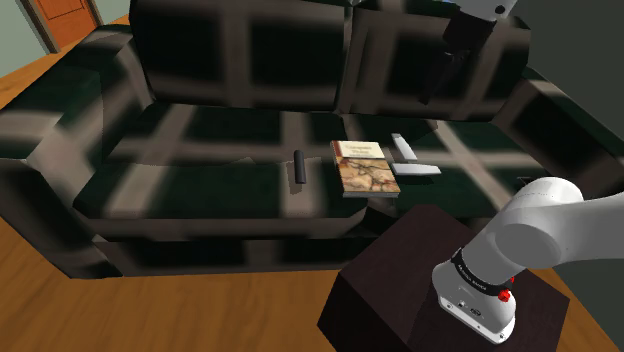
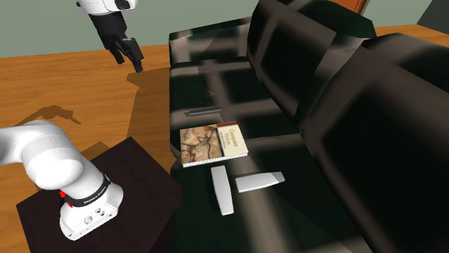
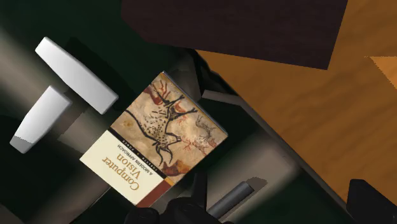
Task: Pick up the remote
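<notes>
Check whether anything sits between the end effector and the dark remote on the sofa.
Nothing visible does. The end effector hangs high with open air below it. The remote lies uncovered on the sofa seat, apart from the book beside it.

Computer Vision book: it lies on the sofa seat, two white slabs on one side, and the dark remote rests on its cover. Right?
Not quite. The dark remote is not on the cover. It lies on the sofa seat apart from the Computer Vision book, on the side away from the two white slabs. The shoulder view shows the gap.
</notes>
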Controlling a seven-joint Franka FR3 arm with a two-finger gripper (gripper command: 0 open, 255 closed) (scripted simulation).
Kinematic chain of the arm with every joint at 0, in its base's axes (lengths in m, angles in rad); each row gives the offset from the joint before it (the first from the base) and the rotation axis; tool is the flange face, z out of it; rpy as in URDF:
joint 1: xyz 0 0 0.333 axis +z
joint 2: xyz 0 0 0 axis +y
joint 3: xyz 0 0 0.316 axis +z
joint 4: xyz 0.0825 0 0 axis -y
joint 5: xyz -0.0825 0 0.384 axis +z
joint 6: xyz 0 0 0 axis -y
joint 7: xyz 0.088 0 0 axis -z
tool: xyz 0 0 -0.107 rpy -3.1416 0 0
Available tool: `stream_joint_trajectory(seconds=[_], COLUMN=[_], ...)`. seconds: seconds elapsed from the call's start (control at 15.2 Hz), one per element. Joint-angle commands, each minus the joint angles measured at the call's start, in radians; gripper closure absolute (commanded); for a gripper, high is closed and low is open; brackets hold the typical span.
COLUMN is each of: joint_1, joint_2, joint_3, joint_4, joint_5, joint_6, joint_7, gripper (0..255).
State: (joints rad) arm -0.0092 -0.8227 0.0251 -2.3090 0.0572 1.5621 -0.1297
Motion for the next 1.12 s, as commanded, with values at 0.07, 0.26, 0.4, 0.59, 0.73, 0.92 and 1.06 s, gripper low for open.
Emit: stream_joint_trajectory(seconds=[0.07,0.26,0.4,0.59,0.73,0.92,1.06], joint_1=[-0.009,-0.036,-0.055,-0.081,-0.098,-0.122,-0.138], joint_2=[0.017,0.074,0.116,0.186,0.236,0.317,0.373], joint_3=[-0.008,-0.034,-0.051,-0.078,-0.096,-0.123,-0.142], joint_4=[-0.011,-0.039,-0.053,-0.066,-0.07,-0.068,-0.062], joint_5=[-0.007,-0.026,-0.038,-0.054,-0.064,-0.075,-0.081], joint_6=[0.026,0.105,0.157,0.233,0.284,0.357,0.403], joint_7=[-0.001,-0.002,-0.003,-0.004,-0.004,-0.004,-0.004], gripper=[0,0,0,0,0,0,0])
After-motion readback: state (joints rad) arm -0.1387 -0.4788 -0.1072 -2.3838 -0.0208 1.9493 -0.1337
